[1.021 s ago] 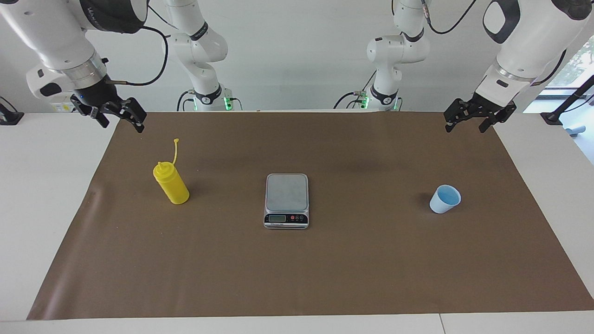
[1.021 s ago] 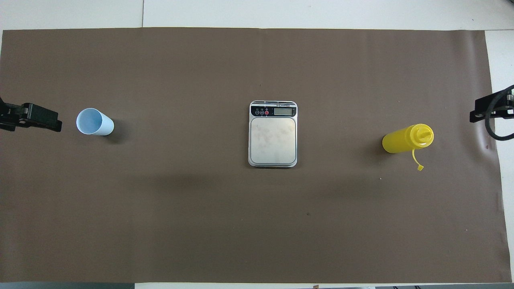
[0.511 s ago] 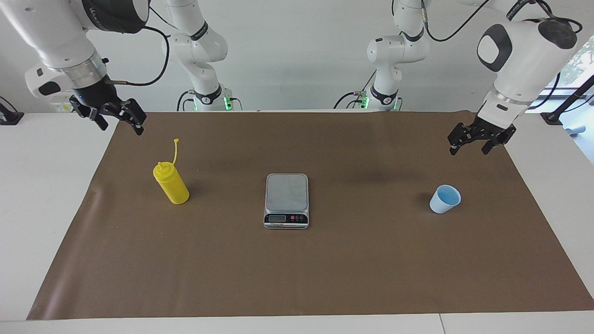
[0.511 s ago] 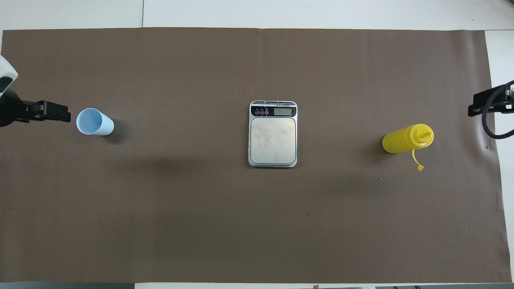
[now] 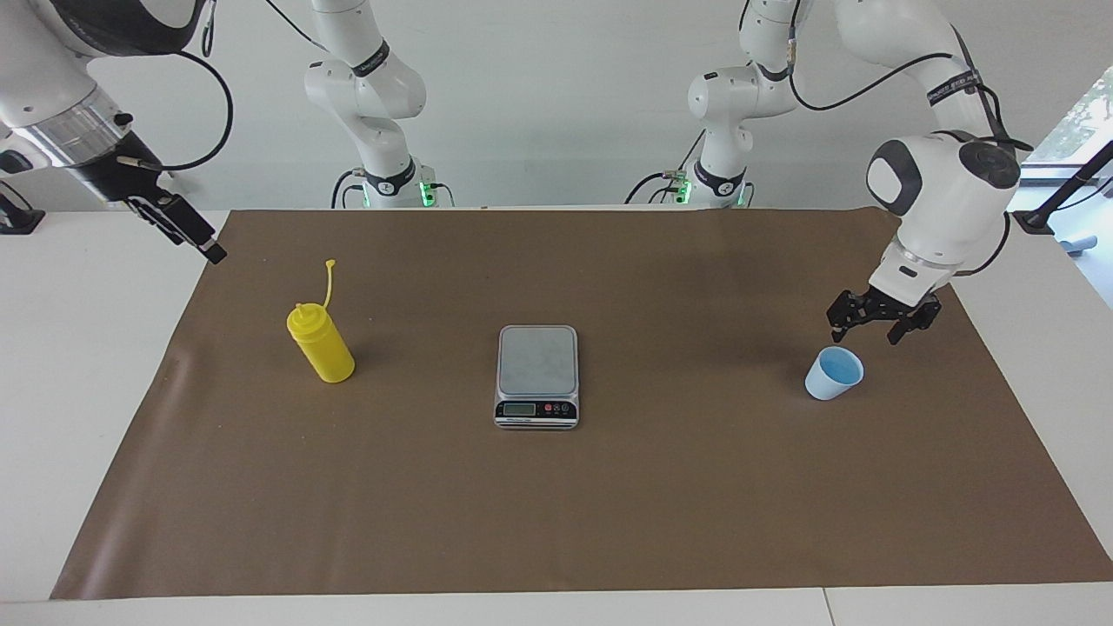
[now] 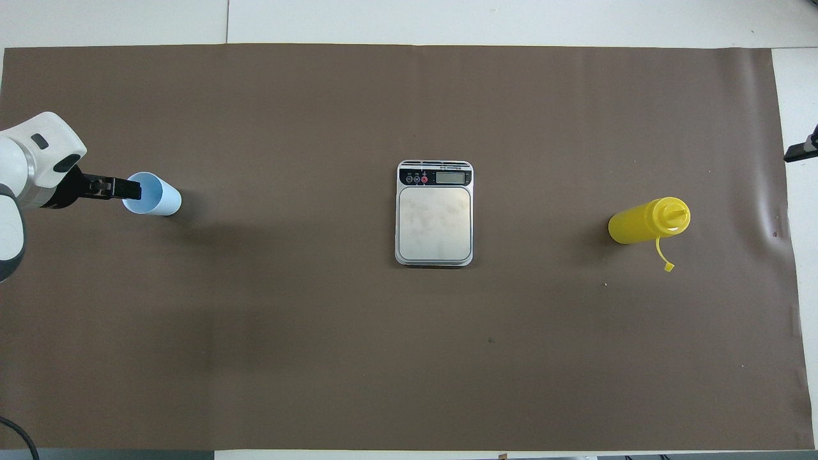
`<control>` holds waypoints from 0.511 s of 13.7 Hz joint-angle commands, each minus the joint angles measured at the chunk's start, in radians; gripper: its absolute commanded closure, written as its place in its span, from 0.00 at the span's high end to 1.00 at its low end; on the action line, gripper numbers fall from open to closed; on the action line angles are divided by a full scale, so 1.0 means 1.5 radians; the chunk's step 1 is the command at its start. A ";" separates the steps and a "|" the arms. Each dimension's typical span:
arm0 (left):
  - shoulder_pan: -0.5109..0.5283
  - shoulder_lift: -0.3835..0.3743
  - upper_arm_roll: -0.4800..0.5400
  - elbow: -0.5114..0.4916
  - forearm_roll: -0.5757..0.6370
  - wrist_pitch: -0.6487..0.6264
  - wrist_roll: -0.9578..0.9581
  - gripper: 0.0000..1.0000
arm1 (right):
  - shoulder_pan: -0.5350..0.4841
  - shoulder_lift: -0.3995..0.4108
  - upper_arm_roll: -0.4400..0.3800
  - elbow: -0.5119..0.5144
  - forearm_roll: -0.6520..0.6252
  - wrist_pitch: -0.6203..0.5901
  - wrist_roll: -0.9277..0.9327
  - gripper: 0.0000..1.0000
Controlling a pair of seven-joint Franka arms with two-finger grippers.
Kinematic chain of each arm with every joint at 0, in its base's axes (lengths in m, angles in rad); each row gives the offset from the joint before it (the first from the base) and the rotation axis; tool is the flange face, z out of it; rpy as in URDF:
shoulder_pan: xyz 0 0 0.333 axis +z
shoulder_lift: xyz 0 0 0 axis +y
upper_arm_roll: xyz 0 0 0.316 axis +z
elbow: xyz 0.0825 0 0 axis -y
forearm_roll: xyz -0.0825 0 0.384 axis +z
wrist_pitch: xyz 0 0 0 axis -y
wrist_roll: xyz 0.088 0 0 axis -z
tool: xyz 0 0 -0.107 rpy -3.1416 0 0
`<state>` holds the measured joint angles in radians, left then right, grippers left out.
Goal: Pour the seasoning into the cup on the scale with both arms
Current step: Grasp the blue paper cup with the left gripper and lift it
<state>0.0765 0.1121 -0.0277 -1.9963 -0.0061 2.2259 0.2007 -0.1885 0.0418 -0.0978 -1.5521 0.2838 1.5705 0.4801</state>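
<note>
The pale blue cup [image 5: 835, 373] [image 6: 152, 194] stands upright on the brown mat toward the left arm's end. My left gripper [image 5: 865, 336] [image 6: 125, 189] hangs open just above the cup's rim, apart from it and holding nothing. At the mat's middle sits the scale [image 5: 537, 359] [image 6: 434, 220], its plate bare. The yellow seasoning bottle [image 5: 322, 346] [image 6: 645, 222] stands toward the right arm's end, cap tether sticking out sideways. My right gripper [image 5: 207, 250] [image 6: 802, 150] is open and raised over the mat's edge, well apart from the bottle.
A brown mat [image 5: 609, 504] covers most of the white table [image 5: 78, 391]. My two arms' white bases [image 5: 383, 104] [image 5: 730, 104] stand at the robots' end of the table.
My left gripper has come down and toward the cup, now just above its rim. My right gripper has swung outward, away from the bottle. Cup, scale and bottle have not moved.
</note>
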 commanded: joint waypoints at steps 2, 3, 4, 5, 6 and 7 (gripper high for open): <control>0.006 0.034 -0.003 -0.036 -0.004 0.101 0.011 1.00 | -0.114 0.070 0.004 0.012 0.152 -0.034 0.190 1.00; 0.006 0.036 -0.004 -0.048 -0.004 0.123 0.010 1.00 | -0.149 0.099 0.004 0.015 0.203 -0.051 0.210 1.00; 0.006 0.037 -0.004 -0.060 -0.004 0.139 0.010 0.97 | -0.162 0.108 0.004 0.016 0.227 -0.055 0.238 1.00; 0.008 0.040 -0.003 -0.067 -0.004 0.152 0.010 0.94 | -0.169 0.123 0.004 0.016 0.246 -0.061 0.259 1.00; 0.019 0.044 -0.004 -0.069 -0.004 0.159 0.009 0.88 | -0.190 0.142 0.004 0.018 0.276 -0.064 0.274 1.00; 0.023 0.045 -0.004 -0.070 -0.004 0.162 0.008 0.76 | -0.200 0.151 0.004 0.020 0.298 -0.068 0.295 1.00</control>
<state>0.0871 0.1870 -0.0288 -2.0757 -0.0061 2.4291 0.2022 -0.4588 0.2323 -0.1028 -1.5533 0.6692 1.4941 0.8474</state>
